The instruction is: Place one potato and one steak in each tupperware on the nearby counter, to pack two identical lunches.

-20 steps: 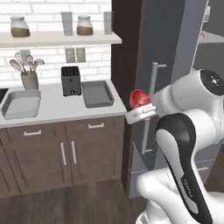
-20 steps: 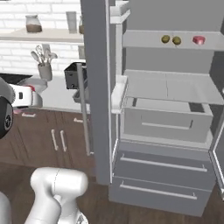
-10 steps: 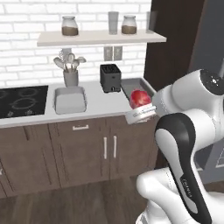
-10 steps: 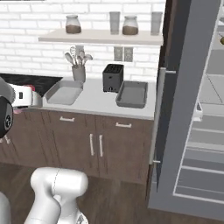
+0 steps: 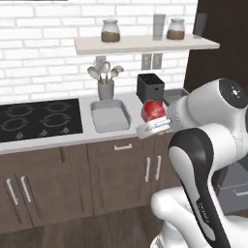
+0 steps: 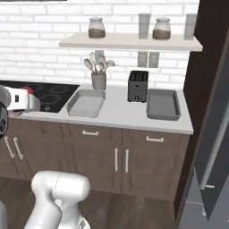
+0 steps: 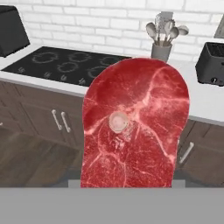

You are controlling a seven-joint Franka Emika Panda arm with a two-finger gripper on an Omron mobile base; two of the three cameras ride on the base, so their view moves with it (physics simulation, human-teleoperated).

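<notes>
The right base view takes in both tupperware trays on the counter (image 6: 118,114): the light grey tray (image 6: 86,103) lies just in front of the utensil holder (image 6: 98,80), and the darker grey tray (image 6: 163,104) lies just beside the black toaster (image 6: 137,86), on the side nearer the dark tall cabinet. From the left base view the arm's white body covers most of the darker tray (image 5: 175,94), leaving a sliver behind the toaster (image 5: 150,86), while the light grey tray (image 5: 110,115) sits in plain sight next to the black cooktop (image 5: 38,119). The hand view looks straight at the raw red steak (image 7: 135,124), with the cooktop (image 7: 70,65) and the utensil holder (image 7: 161,51) behind it. The gripper (image 5: 154,127) is closed on the steak (image 5: 153,111), which stands upright between the jaws, held in the air in front of the counter edge, near the light grey tray and above the cabinet doors (image 5: 126,174).
</notes>
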